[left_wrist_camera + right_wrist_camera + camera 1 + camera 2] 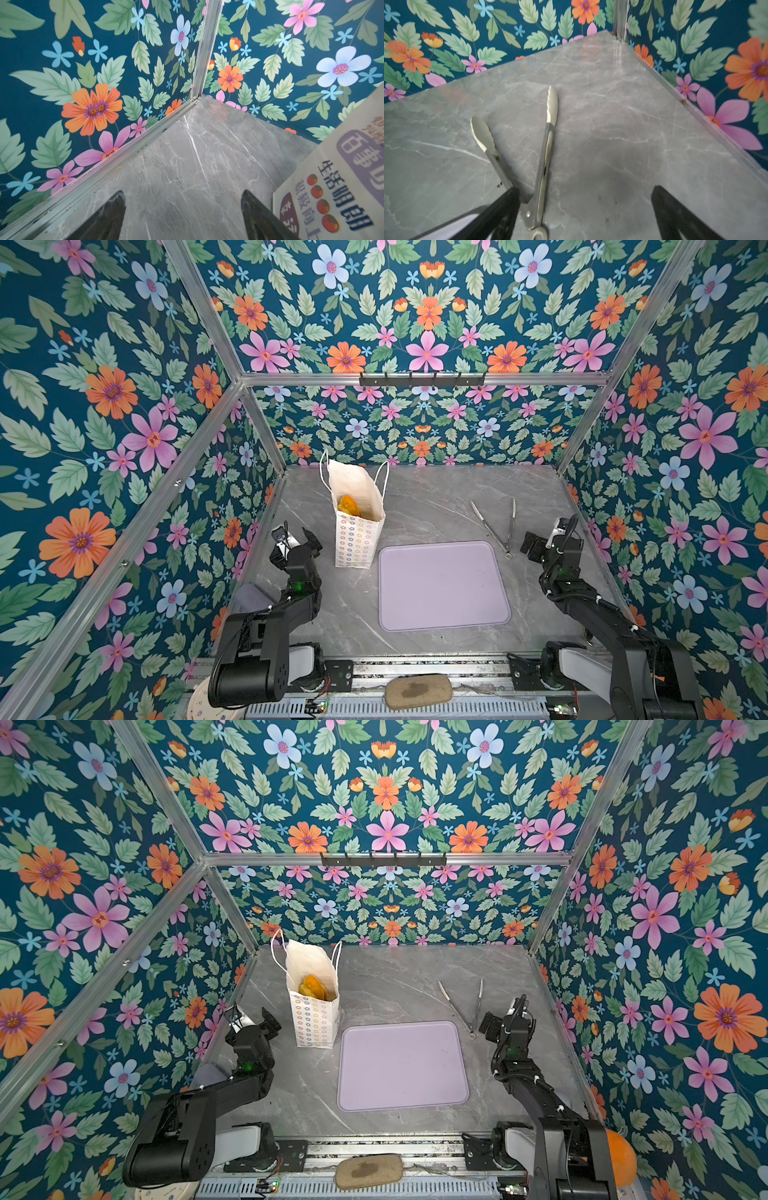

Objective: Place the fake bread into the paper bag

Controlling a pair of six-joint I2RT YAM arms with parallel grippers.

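Fake bread (348, 506) sits in paper bag (357, 541) near spread empty left fingers (108, 218); right fingers (672, 214) likewise spread.

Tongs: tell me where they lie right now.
In both top views the tongs lie spread open on the right side of the table, just beyond the far right corner of the lilac tray, hinge end close beside the open right gripper.

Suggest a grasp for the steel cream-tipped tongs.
Probably take the steel cream-tipped tongs just ahead of the hinge, where the two arms run close, coming straight down with the right gripper. They lie flat in an open V, hinge nearest it.
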